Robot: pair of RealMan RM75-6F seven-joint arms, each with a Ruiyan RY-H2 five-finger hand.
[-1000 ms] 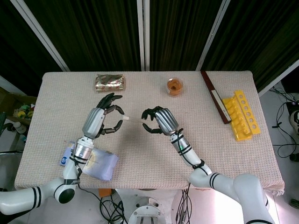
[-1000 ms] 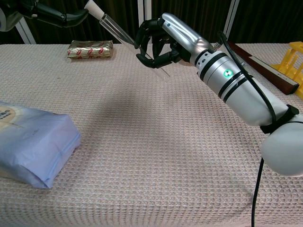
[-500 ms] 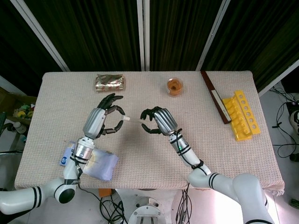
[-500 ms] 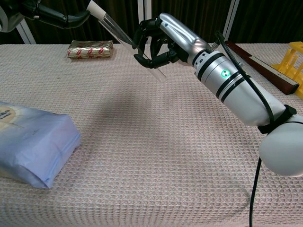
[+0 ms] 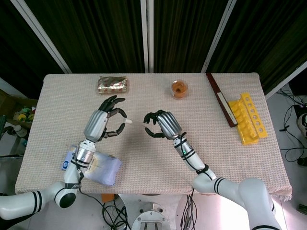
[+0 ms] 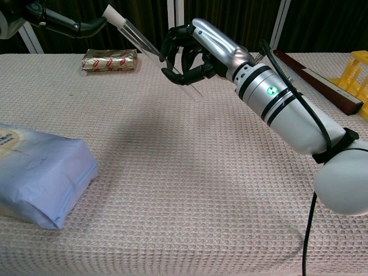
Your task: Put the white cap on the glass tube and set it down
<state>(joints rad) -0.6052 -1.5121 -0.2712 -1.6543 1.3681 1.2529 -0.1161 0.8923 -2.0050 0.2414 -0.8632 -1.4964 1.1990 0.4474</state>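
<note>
Capped glass tube [image 6: 150, 50], light, brittle, slippery: right hand [image 6: 192, 53] grasps mid-shaft above worktop centre; left hand [image 5: 108, 118] fingers released.

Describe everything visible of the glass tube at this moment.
The glass tube is a clear, slender cylinder with a white cap on its upper end. It is held off the table, tilted, capped end high toward the left hand, bare closed end pointing down. The right hand grips its lower half; the left hand's fingers lie at the cap. Any contents cannot be made out.
</note>
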